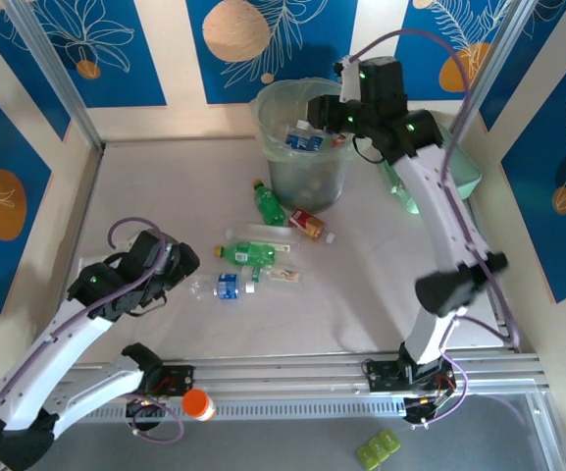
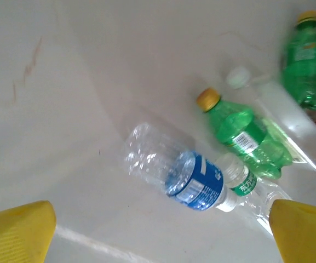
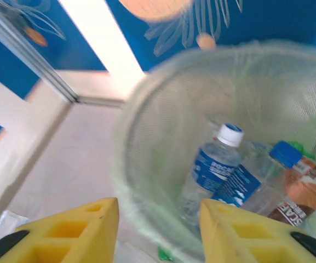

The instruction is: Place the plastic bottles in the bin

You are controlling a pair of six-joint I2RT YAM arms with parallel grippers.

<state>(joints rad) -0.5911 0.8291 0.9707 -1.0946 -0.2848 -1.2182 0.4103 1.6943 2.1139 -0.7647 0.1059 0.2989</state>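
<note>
Several plastic bottles [image 1: 248, 253] lie beside bin [image 1: 307, 179] | blue-label bottle [image 2: 196, 183]: likely light, thin, slippery; take mid-body | left gripper [image 2: 160, 235] jaws wide, empty | right gripper [image 3: 158, 227] over bin, jaws apart

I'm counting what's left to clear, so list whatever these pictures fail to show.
1. Bin contents: top view, right arm covers part of the mouth; right wrist view, blurred, brown-labelled bottle cut by the right edge.
2. Far green bottle: left wrist view, blurred, near the right edge.
3. Mint-green box: top view, mostly behind the right arm.
4. Left tool: left wrist view, fingers cut by the bottom edge.
</note>
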